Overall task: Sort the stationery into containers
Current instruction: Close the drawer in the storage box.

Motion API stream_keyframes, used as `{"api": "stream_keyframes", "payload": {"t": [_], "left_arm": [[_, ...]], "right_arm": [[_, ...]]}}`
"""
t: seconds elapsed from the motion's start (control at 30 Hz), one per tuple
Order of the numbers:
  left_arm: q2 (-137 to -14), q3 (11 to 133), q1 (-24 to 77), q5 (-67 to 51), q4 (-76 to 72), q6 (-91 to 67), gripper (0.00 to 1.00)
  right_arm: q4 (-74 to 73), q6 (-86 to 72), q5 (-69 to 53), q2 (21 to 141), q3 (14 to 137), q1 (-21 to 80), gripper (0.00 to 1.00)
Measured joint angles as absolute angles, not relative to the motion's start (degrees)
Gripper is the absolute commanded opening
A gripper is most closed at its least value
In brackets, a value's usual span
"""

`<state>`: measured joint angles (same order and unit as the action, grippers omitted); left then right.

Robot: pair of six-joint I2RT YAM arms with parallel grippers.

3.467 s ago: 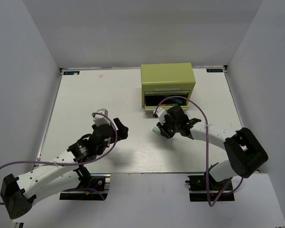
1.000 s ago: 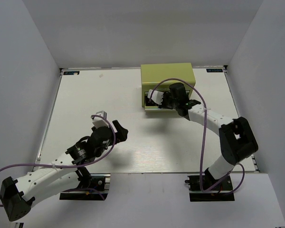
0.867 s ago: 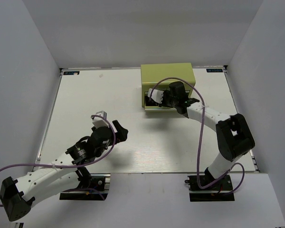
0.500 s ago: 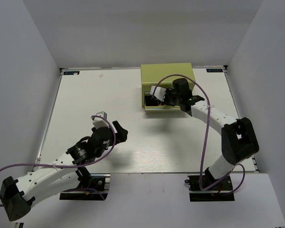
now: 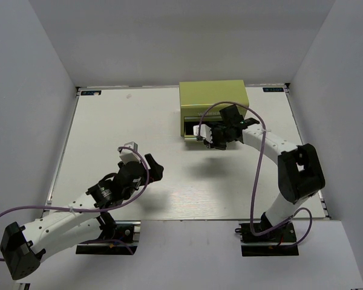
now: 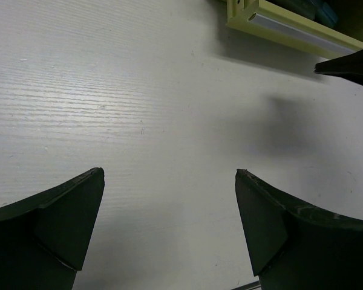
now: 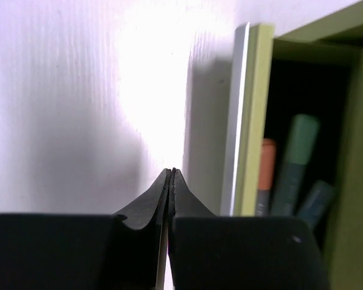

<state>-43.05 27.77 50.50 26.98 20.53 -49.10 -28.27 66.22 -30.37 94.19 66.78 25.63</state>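
The olive-green chest (image 5: 213, 99) stands at the back of the table with its lower drawer (image 5: 190, 137) pulled out. In the right wrist view the drawer front (image 7: 249, 121) stands open, and the orange marker (image 7: 266, 175), green marker (image 7: 297, 154) and blue marker (image 7: 318, 196) lie inside. My right gripper (image 5: 209, 140) (image 7: 172, 173) is shut and empty, just in front of the drawer front. My left gripper (image 5: 156, 166) (image 6: 169, 175) is open and empty, low over the bare table left of the chest. The thin pens are out of view.
White walls close in the table on the left, back and right. The left wrist view shows the drawer's pale front rail (image 6: 296, 31) at top right and a dark tip of the right gripper (image 6: 351, 63). Purple cables loop over both arms.
My right gripper went from mid-table up to the open drawer, then drew back slightly to the drawer front, shut. The left arm barely moved.
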Motion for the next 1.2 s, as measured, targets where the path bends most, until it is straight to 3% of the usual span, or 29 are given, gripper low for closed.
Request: {"api": "stream_keyframes", "payload": {"t": [0.3, 0.73, 1.0, 1.17, 1.2], "left_arm": [[-42.52, 27.77, 50.50, 26.98, 20.58, -49.15, 0.99], [-44.45, 27.77, 50.50, 27.00, 20.29, -48.84, 0.99], [-44.82, 27.79, 50.50, 27.00, 20.21, -48.69, 0.99], [-44.51, 27.79, 50.50, 27.00, 20.05, -48.51, 0.99], [-44.45, 27.79, 50.48, 27.00, 19.92, -48.45, 0.99]], "right_arm": [[-18.85, 60.29, -20.18, 102.67, 67.09, 25.96, 0.00], [7.20, 57.95, -1.91, 103.07, 60.40, 26.30, 0.00], [10.57, 58.85, -0.14, 103.46, 58.61, 26.37, 0.00], [5.96, 57.60, -7.75, 98.56, 57.08, 25.82, 0.00], [4.47, 56.84, -9.58, 96.03, 56.31, 25.67, 0.11]]}}
